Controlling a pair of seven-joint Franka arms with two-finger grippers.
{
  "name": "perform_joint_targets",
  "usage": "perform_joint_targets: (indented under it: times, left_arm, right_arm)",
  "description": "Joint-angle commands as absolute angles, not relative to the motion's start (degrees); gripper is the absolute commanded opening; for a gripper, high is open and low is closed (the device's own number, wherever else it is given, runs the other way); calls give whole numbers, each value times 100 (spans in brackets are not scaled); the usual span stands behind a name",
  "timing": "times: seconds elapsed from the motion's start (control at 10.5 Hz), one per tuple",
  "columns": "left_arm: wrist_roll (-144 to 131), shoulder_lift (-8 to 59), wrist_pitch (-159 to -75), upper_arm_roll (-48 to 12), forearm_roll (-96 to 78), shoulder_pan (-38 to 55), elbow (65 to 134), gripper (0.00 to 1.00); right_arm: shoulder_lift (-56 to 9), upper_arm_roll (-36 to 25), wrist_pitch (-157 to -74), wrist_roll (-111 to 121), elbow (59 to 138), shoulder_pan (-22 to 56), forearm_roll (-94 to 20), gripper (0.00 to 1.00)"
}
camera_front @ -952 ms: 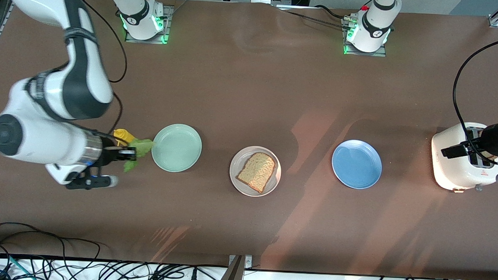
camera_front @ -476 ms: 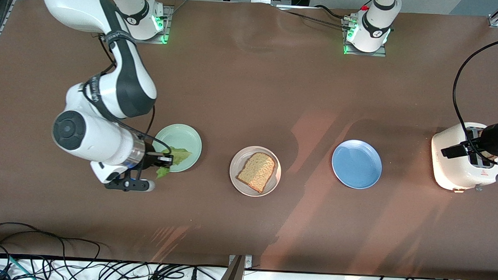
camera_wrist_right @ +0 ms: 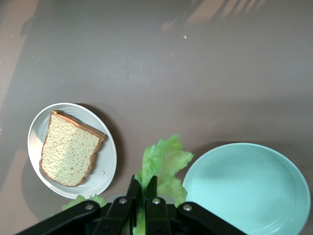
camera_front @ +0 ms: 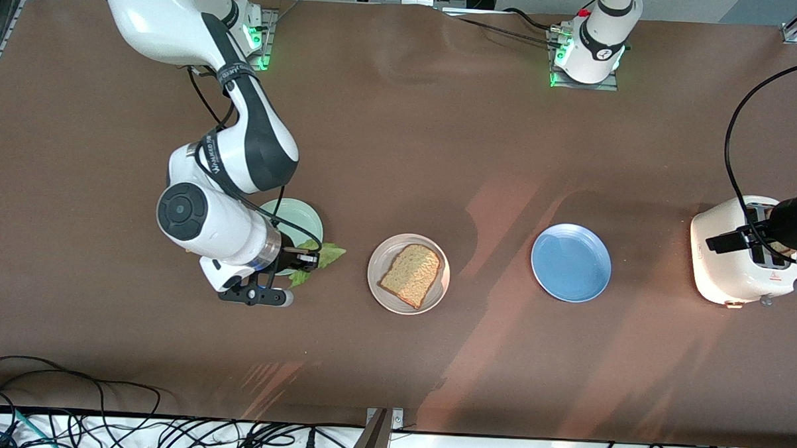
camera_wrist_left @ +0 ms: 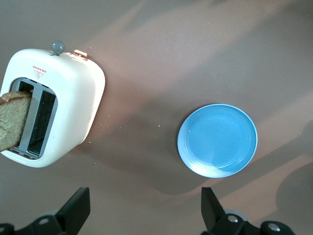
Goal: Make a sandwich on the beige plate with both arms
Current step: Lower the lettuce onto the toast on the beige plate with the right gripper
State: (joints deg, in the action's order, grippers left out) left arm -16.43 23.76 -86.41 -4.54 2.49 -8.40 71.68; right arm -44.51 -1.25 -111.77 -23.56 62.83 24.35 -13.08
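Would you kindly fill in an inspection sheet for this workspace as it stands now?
Surface: brown table, a few crumbs by the toaster.
Job's things: toast slice on beige plate; second slice in toaster; lettuce leaf held.
Clutter: mint-green plate, blue plate, both bare.
Grippers: right gripper shut on lettuce leaf, beside mint-green plate; left gripper open, waiting by toaster.
Cables: bundle along the near edge.
Surroundings: white robot arm bases at the far edge, metal post at the near edge.

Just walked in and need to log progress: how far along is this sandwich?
Done: one toast slice lies on the beige plate. In hand: the right gripper is shut on the lettuce leaf, over the mint plate's edge. Left: lettuce onto toast, then the second slice from the toaster, where the open left gripper hovers.
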Motion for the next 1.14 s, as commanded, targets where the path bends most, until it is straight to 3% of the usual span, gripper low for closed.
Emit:
perform_joint_targets:
  times: [0.0,0.57,0.86,1.05]
  left_arm:
    - [-1600,2241,-8631,-501,387,-870,7295,100]
    - [-1600,2241,-8631,-501,387,-870,7295,100]
    - [-1600,2241,-8631,-501,387,-870,7295,100]
    - [-1600,2241,-8631,-501,387,-870,7295,100]
  right_arm:
    - [-4788,-211,-11844,-3124,6170,2854,-1415,0]
    - [-5571,-641,-13418,-5130,6161,3997,-1415,0]
    - [-5879,-598,-14061,-5501,6170,4122,-1415,0]
    - [-5968,-606,-14071,-5520,6196,4192,-1389,0]
